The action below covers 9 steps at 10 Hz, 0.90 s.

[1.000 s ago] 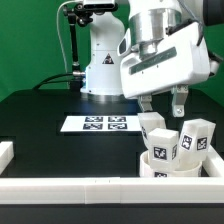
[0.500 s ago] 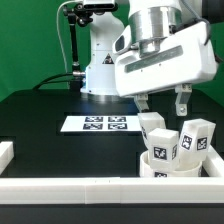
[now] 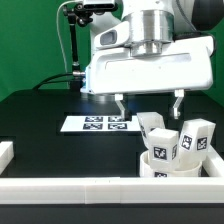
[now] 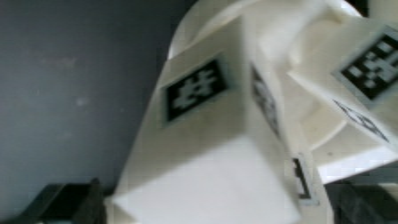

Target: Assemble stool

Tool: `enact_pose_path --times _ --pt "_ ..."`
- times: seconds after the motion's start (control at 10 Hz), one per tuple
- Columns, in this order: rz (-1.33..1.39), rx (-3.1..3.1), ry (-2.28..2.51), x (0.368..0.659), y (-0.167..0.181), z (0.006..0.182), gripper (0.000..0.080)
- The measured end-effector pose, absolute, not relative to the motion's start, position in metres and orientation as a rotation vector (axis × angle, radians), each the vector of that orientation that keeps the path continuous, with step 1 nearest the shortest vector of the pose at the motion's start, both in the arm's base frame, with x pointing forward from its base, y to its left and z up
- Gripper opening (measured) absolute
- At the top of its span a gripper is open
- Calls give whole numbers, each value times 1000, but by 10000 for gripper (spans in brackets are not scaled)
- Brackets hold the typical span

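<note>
The stool parts are piled at the exterior view's right, against the front rail. The round white seat (image 3: 163, 166) lies low with a tag facing out. Three blocky white legs (image 3: 192, 136) with tags stand or lean on and around it. My gripper (image 3: 149, 104) hangs just above the pile, jaws wide open and empty, one finger (image 3: 120, 103) to each side of the nearest leg (image 3: 151, 126). In the wrist view that tagged leg (image 4: 199, 110) fills the frame between the dark fingertips (image 4: 68, 203). I cannot tell whether the fingers touch it.
The marker board (image 3: 100, 124) lies flat on the black table behind the pile. A long white border rail (image 3: 80, 186) runs along the front, with a short one (image 3: 5, 152) at the exterior view's left. The robot's base (image 3: 103, 62) stands at the back.
The hand has turned about its vertical axis and now faces the camera broadside. The fingers show much farther apart. It stays above the pile of legs.
</note>
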<state>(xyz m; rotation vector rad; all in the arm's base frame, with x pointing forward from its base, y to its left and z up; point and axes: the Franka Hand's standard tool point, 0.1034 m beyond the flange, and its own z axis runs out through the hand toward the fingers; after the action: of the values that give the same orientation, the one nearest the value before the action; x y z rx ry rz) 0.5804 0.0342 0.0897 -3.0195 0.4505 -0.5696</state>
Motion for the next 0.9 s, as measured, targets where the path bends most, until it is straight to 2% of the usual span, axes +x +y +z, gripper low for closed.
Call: enact_pose_path --times 0.5,0.9 --pt "-542 -3115 -39 583 34 89 649" --pt "-482 -3106 -524 579 60 93 649"
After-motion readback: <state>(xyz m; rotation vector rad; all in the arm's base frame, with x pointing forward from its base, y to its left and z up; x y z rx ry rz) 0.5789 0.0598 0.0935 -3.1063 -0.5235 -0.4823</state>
